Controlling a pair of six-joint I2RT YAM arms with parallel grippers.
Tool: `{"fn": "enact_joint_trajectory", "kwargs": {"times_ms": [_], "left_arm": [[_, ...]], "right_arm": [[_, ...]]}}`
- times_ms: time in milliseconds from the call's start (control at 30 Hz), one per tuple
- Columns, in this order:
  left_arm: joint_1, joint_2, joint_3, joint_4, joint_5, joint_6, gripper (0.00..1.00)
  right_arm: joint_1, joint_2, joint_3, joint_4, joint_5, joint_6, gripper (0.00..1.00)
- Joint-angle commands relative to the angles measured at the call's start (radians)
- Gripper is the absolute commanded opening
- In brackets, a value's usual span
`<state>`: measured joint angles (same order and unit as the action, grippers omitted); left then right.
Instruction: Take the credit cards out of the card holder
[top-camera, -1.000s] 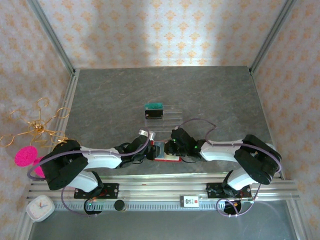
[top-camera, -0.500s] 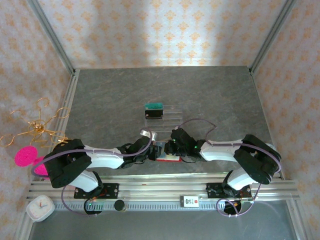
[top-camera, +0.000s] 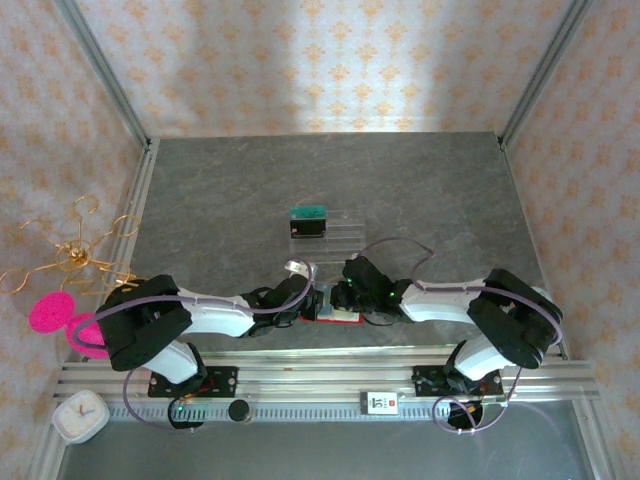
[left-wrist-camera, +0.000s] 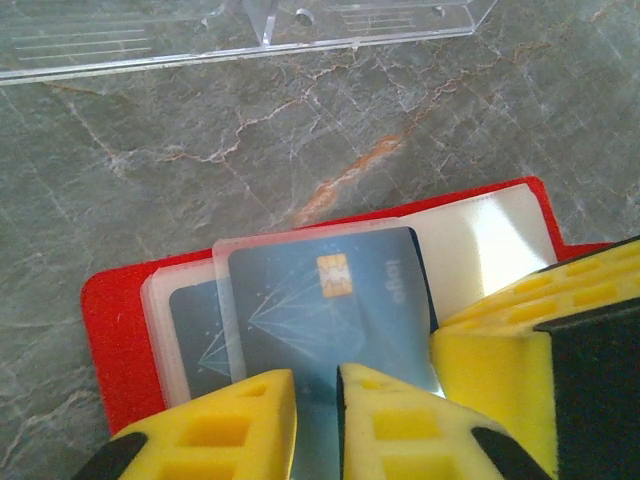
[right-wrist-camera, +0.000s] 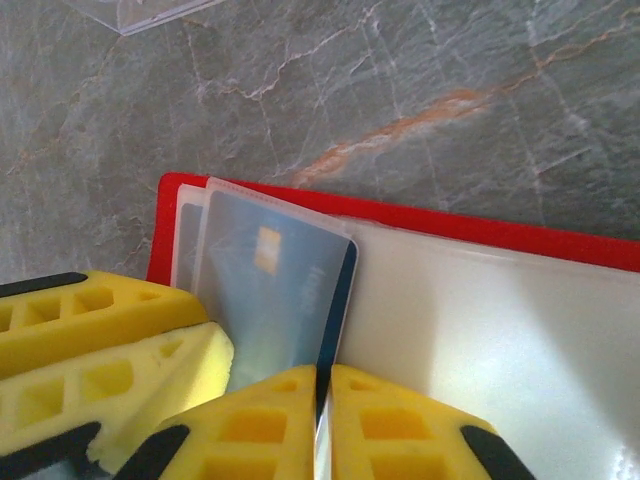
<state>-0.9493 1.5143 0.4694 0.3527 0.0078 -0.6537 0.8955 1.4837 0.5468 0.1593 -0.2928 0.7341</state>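
We are straddling the near edge of the blue credit card (left-wrist-camera: 330, 300) with the left gripper (left-wrist-camera: 317, 420), its yellow fingers (left-wrist-camera: 220, 430) not yet pressing on either face. The rest of the card is lying in a clear sleeve on the open red card holder (left-wrist-camera: 115, 330), with a second blue card (left-wrist-camera: 195, 335) tucked just behind it. We are clamping the right gripper (right-wrist-camera: 322, 425) tight on a thin leaf of the card holder, just beside that first card's side edge, and a clear tray (left-wrist-camera: 250, 40) is sitting beyond the holder.
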Motion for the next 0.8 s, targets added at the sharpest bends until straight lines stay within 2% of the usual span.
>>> {"fn": "enact_joint_trajectory", "kwargs": {"times_ms": [0, 67, 267, 500, 600, 700, 767], "left_arm": [[-0.026, 0.053, -0.038, -0.118, 0.076, -0.007, 0.17], [-0.026, 0.046, -0.044, -0.119, 0.076, -0.014, 0.18], [-0.027, -0.033, -0.071, -0.156, 0.031, -0.034, 0.26], [-0.026, -0.061, -0.11, -0.149, 0.038, -0.053, 0.27], [-0.026, -0.084, -0.115, -0.146, 0.037, -0.049, 0.26], [-0.025, -0.071, -0.11, -0.144, 0.035, -0.045, 0.24], [-0.026, -0.041, -0.105, -0.131, 0.047, -0.044, 0.27]], "right_arm": [[-0.004, 0.008, -0.013, 0.048, 0.007, -0.013, 0.07], [-0.004, 0.007, -0.014, 0.053, 0.006, -0.013, 0.0], [-0.018, -0.063, -0.048, 0.003, 0.05, 0.0, 0.0], [-0.023, -0.084, -0.091, -0.027, 0.047, 0.002, 0.0], [-0.023, -0.102, -0.087, 0.006, 0.008, -0.024, 0.0], [-0.023, -0.125, -0.08, 0.06, -0.061, -0.044, 0.15], [-0.023, -0.118, -0.059, 0.048, -0.072, -0.048, 0.18]]}}
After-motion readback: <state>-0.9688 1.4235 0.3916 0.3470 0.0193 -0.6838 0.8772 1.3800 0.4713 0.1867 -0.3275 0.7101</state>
